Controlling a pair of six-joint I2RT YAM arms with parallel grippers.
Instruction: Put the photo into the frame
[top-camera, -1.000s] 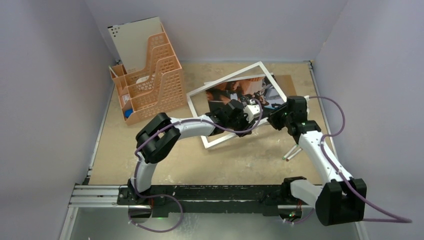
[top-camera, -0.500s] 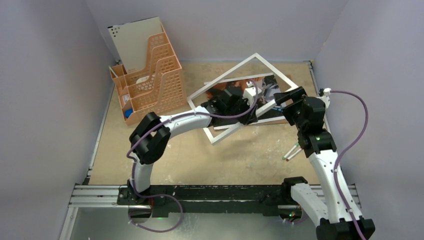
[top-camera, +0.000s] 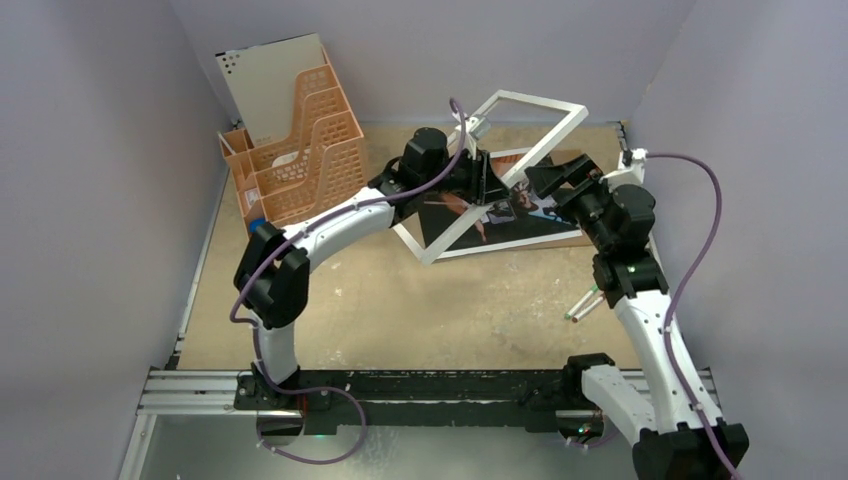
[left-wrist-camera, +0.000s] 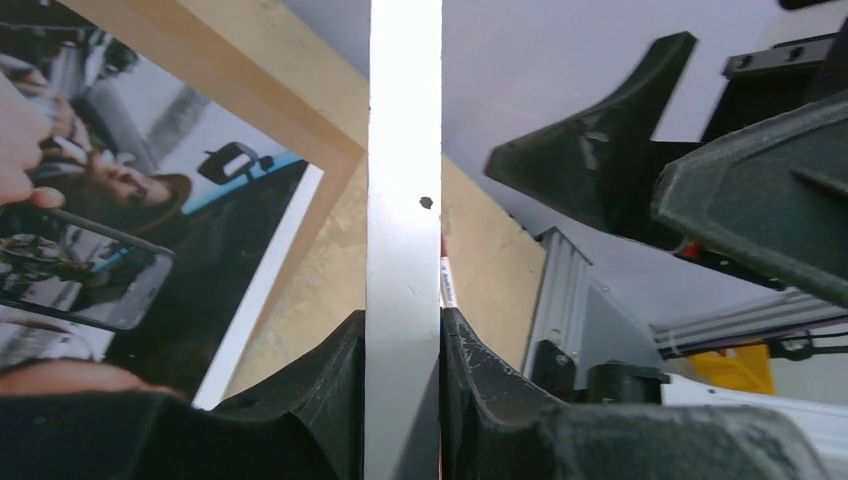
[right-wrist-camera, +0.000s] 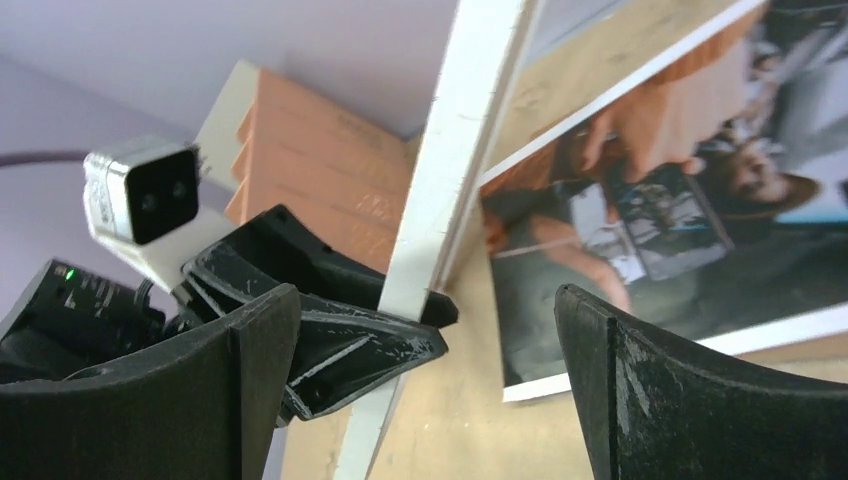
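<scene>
Left gripper (left-wrist-camera: 403, 335) clamped on tilted frame (left-wrist-camera: 405, 150) edge, right gripper (right-wrist-camera: 428, 295) spread wide near photo (right-wrist-camera: 640, 220)

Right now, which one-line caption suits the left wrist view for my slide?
Left gripper clamps the frame by its white edge, with the photo visible beyond it.

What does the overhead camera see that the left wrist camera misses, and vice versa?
Only the overhead view shows the orange file organizer and the full tilted outline of the frame. Only the left wrist view shows, close up, the left gripper pinching the frame's white edge. Both show the frame and the photo lying under it.
</scene>
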